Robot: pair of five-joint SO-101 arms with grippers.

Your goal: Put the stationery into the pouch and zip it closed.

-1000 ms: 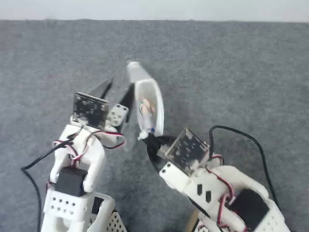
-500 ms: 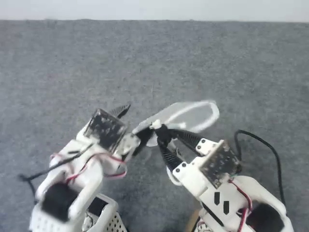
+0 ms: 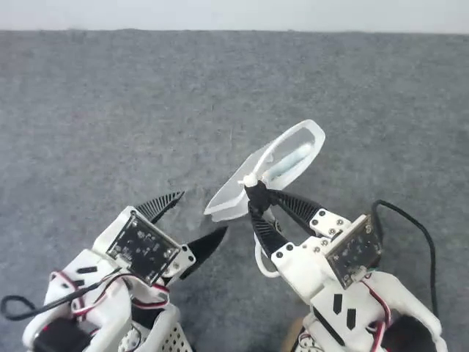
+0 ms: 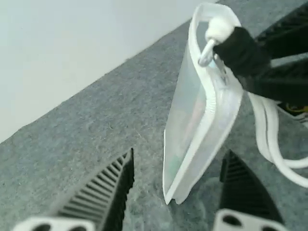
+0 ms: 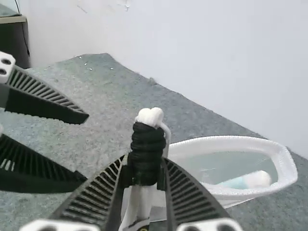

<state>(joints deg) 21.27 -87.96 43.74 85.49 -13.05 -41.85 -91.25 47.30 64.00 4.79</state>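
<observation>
A translucent white pouch [image 3: 282, 163] hangs tilted above the grey mat, with a pale blue and white item [image 3: 294, 156] inside. My right gripper [image 3: 256, 202] is shut on the pouch's black-wrapped zipper pull [image 5: 147, 149], which has a white knot on top. The pouch [image 5: 231, 163] stretches away behind the pull, the pale item [image 5: 246, 181] lying in it. My left gripper [image 3: 201, 214] is open, just short of the pouch's lower end and not touching it. In the left wrist view the pouch [image 4: 192, 120] hangs between and beyond my open fingers [image 4: 113, 192], with the pull [image 4: 236, 45] at its top.
A grey felt mat [image 3: 110, 110] covers the table up to a white wall at the back. A white cord loop [image 3: 262, 265] dangles under the right gripper. The mat's far and left parts lie bare. Both arm bases crowd the near edge.
The pouch has swung from upright to leaning right, carried by the right gripper. The left arm has drawn back toward the near edge, away from the pouch, its fingers open.
</observation>
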